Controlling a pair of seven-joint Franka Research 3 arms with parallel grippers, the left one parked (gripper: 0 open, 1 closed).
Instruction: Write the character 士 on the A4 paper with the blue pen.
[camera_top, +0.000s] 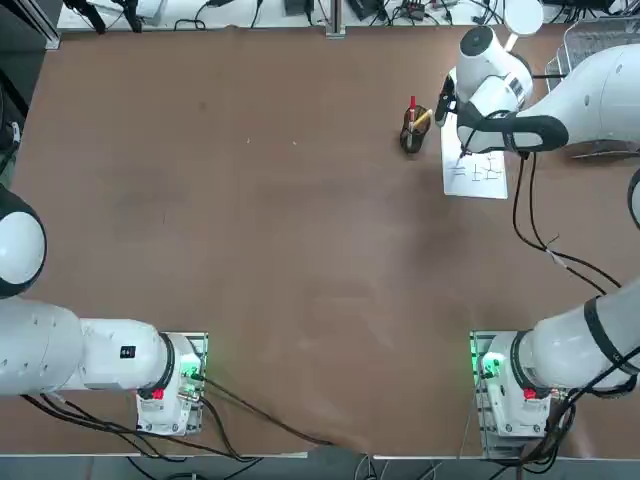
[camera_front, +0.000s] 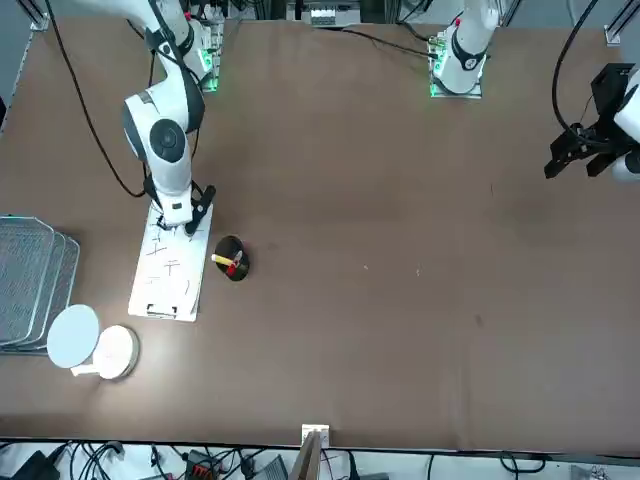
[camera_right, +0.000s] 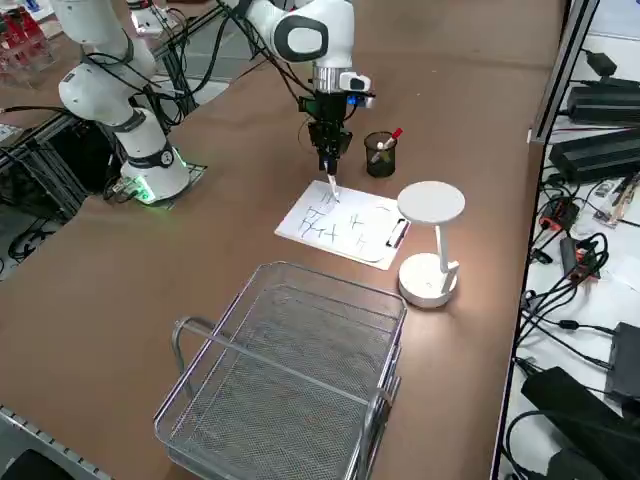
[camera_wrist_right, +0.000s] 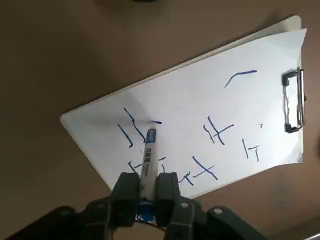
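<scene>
the right claw (camera_wrist_right: 148, 192) is clamped on the blue pen (camera_wrist_right: 149, 162), one finger pressed to each side of its pale barrel. the pen has a blue collar near the writing end and more blue at the end between the fingers. its writing end is over the a4 paper (camera_wrist_right: 200, 110), beside a short blue stroke; whether the tip touches the sheet cannot be told.

the paper lies on a clipboard (camera_wrist_right: 80, 117), which rests flat on the brown table (camera_front: 400, 280). a dark metal clip (camera_wrist_right: 294, 100) sits at one short edge of the board. several groups of blue strokes are on the sheet, some of them crossed, with a single curved stroke apart from the rest.

a dark mesh pen cup (camera_right: 380, 158) stands near the board, holding a red-topped pen (camera_right: 393, 138) and a yellow item (camera_front: 222, 260). a white round-topped stand (camera_right: 431, 203) is just beyond the clip end. a wire basket (camera_right: 290, 380) is on the table near the stand.
</scene>
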